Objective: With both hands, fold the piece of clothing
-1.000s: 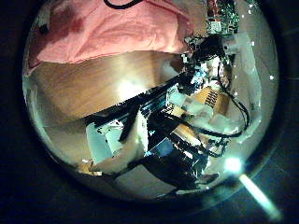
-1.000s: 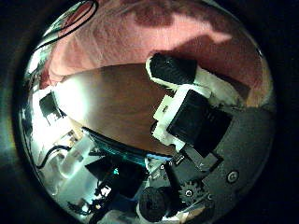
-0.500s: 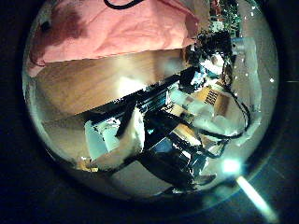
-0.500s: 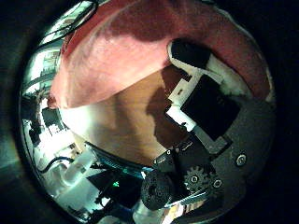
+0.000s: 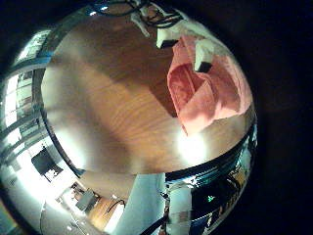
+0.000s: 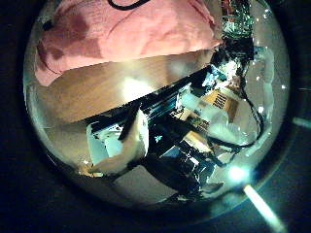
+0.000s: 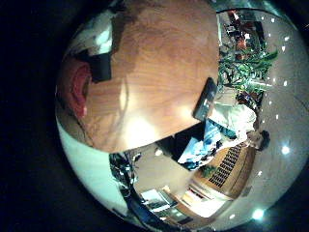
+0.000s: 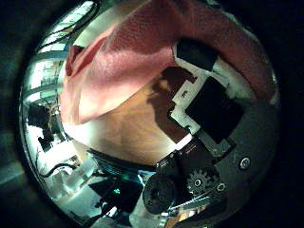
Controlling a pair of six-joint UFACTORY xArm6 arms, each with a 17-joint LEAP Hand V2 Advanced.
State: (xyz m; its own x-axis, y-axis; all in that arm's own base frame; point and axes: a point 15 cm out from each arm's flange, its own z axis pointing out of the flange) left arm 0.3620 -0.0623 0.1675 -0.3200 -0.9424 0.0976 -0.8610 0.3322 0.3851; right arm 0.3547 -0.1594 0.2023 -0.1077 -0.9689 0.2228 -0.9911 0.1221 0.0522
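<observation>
You have no label or writing to read on anything here.

Look at the right hand (image 8: 214, 114) first: in the right thumb side palm view its black and white fingers (image 8: 195, 57) reach out over the pink cloth (image 8: 142, 57) and seem to touch it at the tips, but you cannot tell whether they curl round the fabric or just lie on it. The right little finger side palm view shows a black fingertip beside the folded edge of the cloth (image 7: 77, 87), close to one edge of the desk (image 7: 164, 68).

In the left little finger side palm view, a hand (image 5: 186, 37) sits on the far end of the cloth (image 5: 203, 88); its fingers there press down into the fabric, though the grip itself is unclear to you. The cloth lies as a broad piece, partly folded over, near one edge of the desk (image 5: 108, 108), its long axis running along that edge.

The left hand (image 6: 121, 146) shows white parts resting on the cloth (image 6: 126, 34); you cannot tell how its fingers are set.
</observation>
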